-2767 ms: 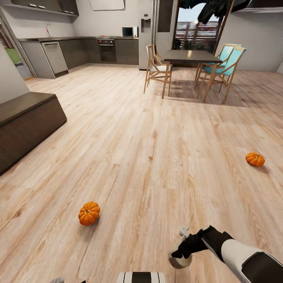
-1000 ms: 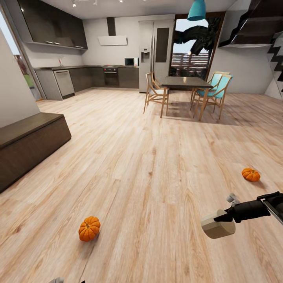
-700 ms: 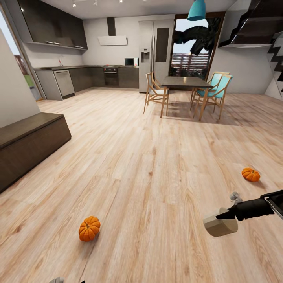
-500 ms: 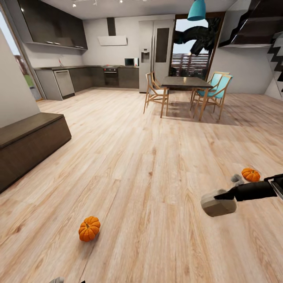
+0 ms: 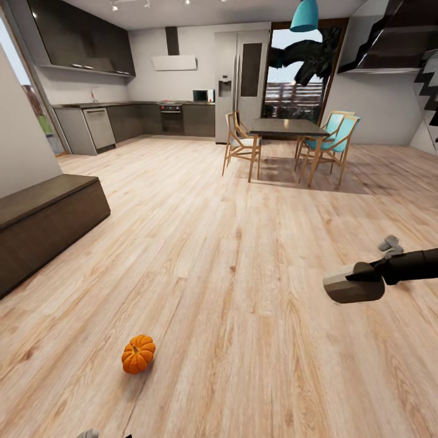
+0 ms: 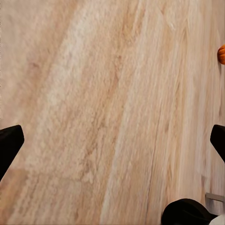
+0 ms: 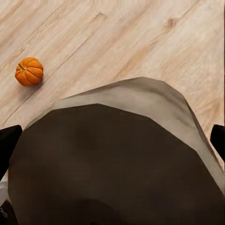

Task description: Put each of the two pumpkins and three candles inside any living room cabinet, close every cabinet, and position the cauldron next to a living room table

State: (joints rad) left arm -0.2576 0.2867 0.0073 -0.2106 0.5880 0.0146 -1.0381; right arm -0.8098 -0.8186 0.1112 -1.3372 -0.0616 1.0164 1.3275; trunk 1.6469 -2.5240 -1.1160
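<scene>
1. Clearly, in the head view the right claw grips a beige candle, held out over the wooden floor well right of the near pumpkin. That pumpkin lies on the floor, well apart from the dark cabinet at the left. The dining desk with chairs stands far behind.
2. Left wrist view: the left claw hangs open over bare floor, its fingertips spread wide; a pumpkin edge shows near the frame border.
3. Right wrist view: the candle sits between the fingers, a pumpkin on the floor beyond it.
4. Judging by looks, the pumpkin is light, hard and ribbed, apt to roll; take it across its belly, not by the stem.
</scene>
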